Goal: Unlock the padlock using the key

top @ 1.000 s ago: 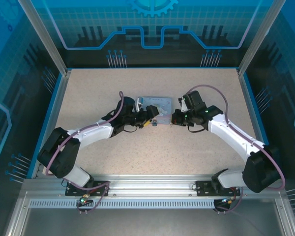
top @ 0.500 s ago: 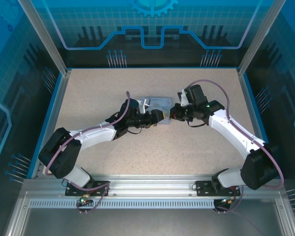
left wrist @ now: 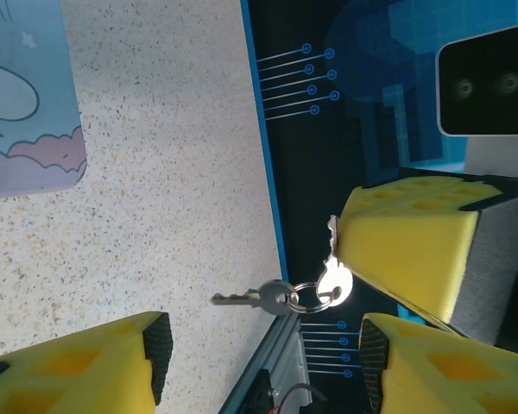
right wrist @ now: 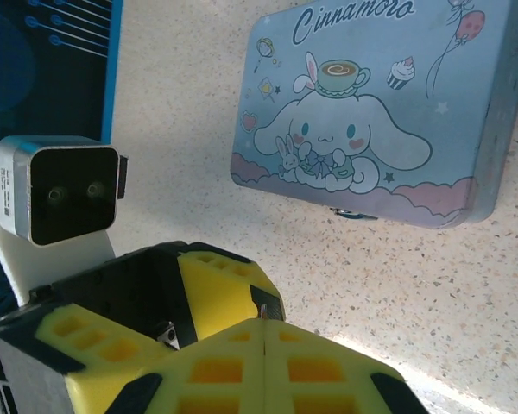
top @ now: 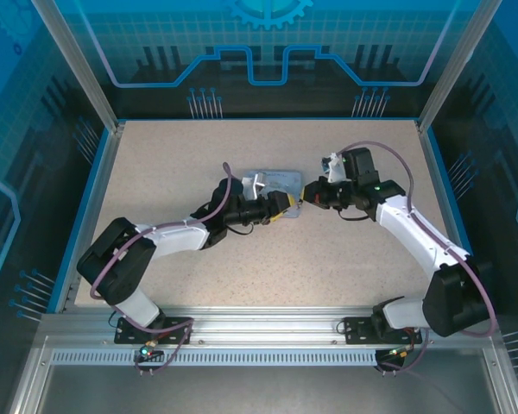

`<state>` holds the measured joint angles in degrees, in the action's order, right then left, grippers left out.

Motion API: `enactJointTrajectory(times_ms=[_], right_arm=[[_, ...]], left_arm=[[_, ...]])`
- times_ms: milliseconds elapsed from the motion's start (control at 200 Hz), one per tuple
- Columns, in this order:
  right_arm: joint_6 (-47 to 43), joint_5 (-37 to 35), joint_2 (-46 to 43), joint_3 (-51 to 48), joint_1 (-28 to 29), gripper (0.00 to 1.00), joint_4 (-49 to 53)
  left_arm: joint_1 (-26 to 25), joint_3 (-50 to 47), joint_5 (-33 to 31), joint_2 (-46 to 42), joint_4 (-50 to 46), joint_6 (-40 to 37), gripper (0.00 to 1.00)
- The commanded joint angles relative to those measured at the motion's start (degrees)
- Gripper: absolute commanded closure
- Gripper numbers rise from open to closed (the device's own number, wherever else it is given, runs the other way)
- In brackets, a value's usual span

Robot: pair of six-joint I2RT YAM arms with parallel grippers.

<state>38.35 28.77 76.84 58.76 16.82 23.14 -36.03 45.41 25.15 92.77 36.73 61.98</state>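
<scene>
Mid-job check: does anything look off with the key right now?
Yes. The small silver key hangs from the edge of the shut right hand. It seems to be pinched by its round head, with the toothed blade left sticking out. A second key dangles sideways off its ring, ahead of the open left hand.

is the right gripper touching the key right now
Touching. The left wrist view shows the right gripper shut on the key by its head, with the ring and a second key dangling from it.
</scene>
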Motion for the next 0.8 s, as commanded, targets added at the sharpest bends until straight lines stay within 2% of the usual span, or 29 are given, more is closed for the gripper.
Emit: enactJointTrajectory(times_ms=[0,180,520,795], right_arm=[[-0.7,8.55,-2.16,-2.26,-2.84,1.0,-5.9],[-1.28,15.65,-2.59,-3.98,-5.3,1.0,-10.12],[-0.49,18.61,-2.11,-4.8,-5.38,1.0,-12.73],[0.84,18.42,-2.14,-5.33,-4.56,1.0,-14.41]], left_arm=[[0.73,0.56,-1.11,-2.12,3.06,1.91,0.38],[1.78,3.03,0.4,-1.48,3.86,3.31,0.38],[2.01,6.18,0.7,0.61,8.16,8.42,0.36],[1.93,6.8,0.51,3.31,13.33,13.01,0.49]])
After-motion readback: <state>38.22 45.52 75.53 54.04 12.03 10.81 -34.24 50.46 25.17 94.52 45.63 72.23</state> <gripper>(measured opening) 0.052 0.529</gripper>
